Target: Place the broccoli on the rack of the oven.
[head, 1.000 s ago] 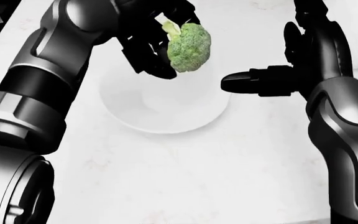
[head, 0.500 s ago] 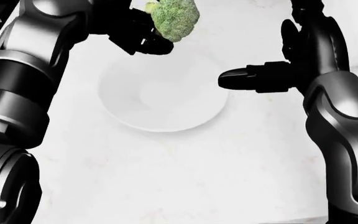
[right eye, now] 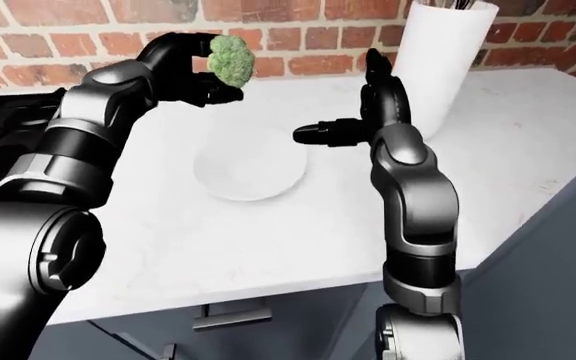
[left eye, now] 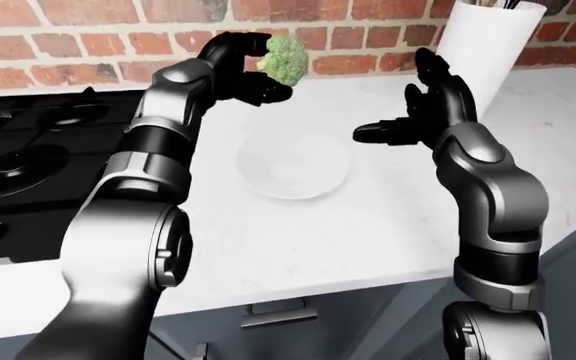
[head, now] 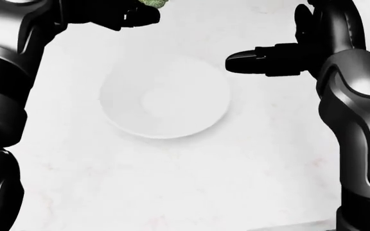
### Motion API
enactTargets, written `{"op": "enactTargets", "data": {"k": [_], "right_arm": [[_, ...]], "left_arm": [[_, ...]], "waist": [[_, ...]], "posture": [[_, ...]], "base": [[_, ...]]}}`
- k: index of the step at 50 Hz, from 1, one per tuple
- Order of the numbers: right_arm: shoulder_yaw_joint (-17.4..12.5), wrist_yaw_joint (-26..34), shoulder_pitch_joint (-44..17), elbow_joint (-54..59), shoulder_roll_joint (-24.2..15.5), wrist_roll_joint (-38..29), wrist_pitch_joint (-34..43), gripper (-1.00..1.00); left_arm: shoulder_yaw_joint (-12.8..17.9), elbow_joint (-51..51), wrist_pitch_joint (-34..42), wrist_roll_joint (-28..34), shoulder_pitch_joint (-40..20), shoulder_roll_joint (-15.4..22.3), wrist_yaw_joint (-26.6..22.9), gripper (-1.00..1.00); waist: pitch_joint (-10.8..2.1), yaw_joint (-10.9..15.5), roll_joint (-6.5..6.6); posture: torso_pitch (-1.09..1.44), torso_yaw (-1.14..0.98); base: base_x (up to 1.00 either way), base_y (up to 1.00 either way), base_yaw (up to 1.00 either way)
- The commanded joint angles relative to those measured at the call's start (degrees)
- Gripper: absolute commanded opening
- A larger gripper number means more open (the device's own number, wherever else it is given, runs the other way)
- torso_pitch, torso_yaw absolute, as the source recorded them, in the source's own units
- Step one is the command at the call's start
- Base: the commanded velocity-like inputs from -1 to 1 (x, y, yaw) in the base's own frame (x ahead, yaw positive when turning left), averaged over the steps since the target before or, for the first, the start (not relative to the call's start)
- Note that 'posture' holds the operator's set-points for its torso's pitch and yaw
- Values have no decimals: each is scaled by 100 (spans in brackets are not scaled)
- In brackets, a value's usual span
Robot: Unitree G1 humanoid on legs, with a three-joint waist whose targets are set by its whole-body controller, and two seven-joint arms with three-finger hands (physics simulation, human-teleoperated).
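Head view downward, close; eyes wider, forward.

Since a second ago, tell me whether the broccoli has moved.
Yes. In the head view the broccoli, held by the left hand, has gone up toward the top edge, away from the white plate.

A shallow white plate [left eye: 293, 169] sits mid-frame on a pale marble counter [left eye: 388, 225], with a black gas stove [left eye: 28, 157] at nine o'clock, a tall white canister [left eye: 488, 37] at one o'clock and a red brick wall [left eye: 88, 34] at twelve.
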Motion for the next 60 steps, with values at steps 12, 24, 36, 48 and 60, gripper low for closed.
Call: {"op": "enactTargets", "data": {"k": [12, 24, 36, 48, 60], "right_arm": [[-36, -14, -148, -213, -36, -33, -183, 100], [-20, -31, -19, -236, 32, -41, -268, 100], [-18, -28, -67, -216, 28, -46, -256, 100], [-28, -7, -62, -270, 6, -27, -249, 100], [23, 30, 48, -219, 53, -114, -436, 100]], "left_arm": [[46, -271, -218, -198, -257, 90, 52, -16], [54, -268, -213, -242, -245, 106, 80, -17], [57, -248, -234, -277, -242, 113, 88, -17], [61, -225, -216, -296, -274, 107, 107, -17], [74, -228, -235, -329, -228, 134, 122, -18]], "waist": [[-163, -12, -77], [-155, 11, 354], [-132, -45, -201], [58, -44, -285], [-3, 25, 38]], "posture": [[0, 0], [0, 0], [0, 0], [0, 0], [0, 0]], "base": [[-19, 0, 0], [-19, 0, 0], [-19, 0, 0], [-7, 0, 0], [0, 0, 24]]}}
